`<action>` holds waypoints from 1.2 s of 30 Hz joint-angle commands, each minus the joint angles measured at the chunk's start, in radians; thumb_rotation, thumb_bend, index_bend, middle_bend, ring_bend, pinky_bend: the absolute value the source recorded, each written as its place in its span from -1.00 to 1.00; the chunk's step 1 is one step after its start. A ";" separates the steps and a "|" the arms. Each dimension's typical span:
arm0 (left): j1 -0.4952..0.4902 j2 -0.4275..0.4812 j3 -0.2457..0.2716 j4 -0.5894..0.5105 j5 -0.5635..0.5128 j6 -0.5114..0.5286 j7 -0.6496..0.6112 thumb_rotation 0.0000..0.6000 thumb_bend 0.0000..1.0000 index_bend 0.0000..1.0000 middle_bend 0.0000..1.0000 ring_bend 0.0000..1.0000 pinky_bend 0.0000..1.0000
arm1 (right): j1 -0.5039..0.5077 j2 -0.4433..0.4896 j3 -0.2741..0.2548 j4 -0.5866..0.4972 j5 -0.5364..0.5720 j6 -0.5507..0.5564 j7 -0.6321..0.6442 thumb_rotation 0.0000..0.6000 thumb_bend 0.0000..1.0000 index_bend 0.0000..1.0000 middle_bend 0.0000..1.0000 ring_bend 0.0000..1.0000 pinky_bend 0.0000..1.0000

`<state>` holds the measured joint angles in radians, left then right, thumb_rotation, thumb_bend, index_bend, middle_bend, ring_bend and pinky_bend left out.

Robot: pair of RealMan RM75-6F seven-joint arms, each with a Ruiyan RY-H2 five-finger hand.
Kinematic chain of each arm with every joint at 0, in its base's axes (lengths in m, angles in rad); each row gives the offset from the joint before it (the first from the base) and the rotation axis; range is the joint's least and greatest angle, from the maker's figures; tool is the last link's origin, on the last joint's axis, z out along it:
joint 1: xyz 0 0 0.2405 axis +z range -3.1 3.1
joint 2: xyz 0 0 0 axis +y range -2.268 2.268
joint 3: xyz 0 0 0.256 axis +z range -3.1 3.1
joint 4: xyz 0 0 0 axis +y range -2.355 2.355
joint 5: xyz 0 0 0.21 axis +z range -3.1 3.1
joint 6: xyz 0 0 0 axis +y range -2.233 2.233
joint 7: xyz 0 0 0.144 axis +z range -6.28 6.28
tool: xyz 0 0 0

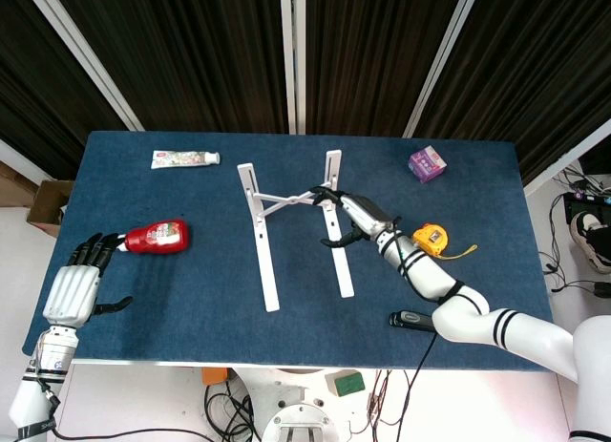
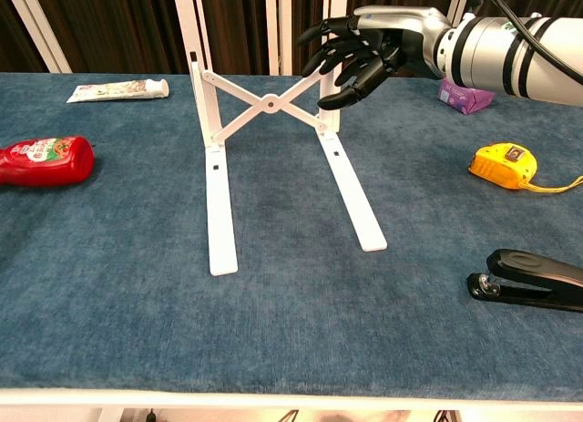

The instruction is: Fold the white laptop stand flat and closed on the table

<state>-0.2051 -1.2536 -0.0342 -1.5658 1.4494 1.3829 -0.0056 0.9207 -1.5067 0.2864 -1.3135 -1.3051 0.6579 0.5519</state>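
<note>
From above, on the head camera, the white folding laptop stand with two long rails and crossed braces point(image 1: 286, 222) sits open near the middle of the blue felt-covered table point(image 1: 191, 299), its uprights at the far end and its rails running toward the near edge; the right hand point(image 1: 348, 218), black-fingered on a white and silver arm, hovers at the right upright, fingers loosely curled and apart, and I cannot tell from this angle whether they touch the stand; the left hand point(image 1: 81, 275) hovers over the table's left edge, fingers spread and holding nothing, its fingertips just beside the cap of a red ketchup bottle lying on its side point(image 1: 158, 237); a white toothpaste tube point(image 1: 184, 158) lies at the far left, a small purple box point(image 1: 427, 162) at the far right, a yellow tape measure point(image 1: 431, 238) close beside the right forearm, and a black stapler point(image 1: 412, 320) near the front edge under the right elbow.

At chest height, the stand point(image 2: 367, 227) is plainly unfolded; both rails lie flat on the cloth, the uprights rise at the back and the braces cross in an X between them; the right hand point(image 2: 360, 57) hangs at the right upright, above the brace's upper end, fingers bent downward with gaps between them and nothing gripped; the ketchup bottle point(image 2: 46, 159), toothpaste tube point(image 2: 117, 90), tape measure point(image 2: 506, 163), stapler point(image 2: 528, 278) and purple box point(image 2: 463, 96) lie well apart from the stand; the left hand is out of this picture.
</note>
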 commanded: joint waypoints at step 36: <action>0.041 0.003 0.008 0.023 0.012 0.022 -0.045 1.00 -0.87 -0.73 -0.83 -0.95 -0.75 | 0.086 -0.220 0.002 0.366 0.159 -0.142 -0.130 1.00 -0.65 -0.69 -0.44 -0.71 -0.53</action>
<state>-0.1647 -1.2511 -0.0261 -1.5428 1.4613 1.4053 -0.0511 1.0182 -1.7408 0.2935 -0.9262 -1.1370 0.5139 0.4233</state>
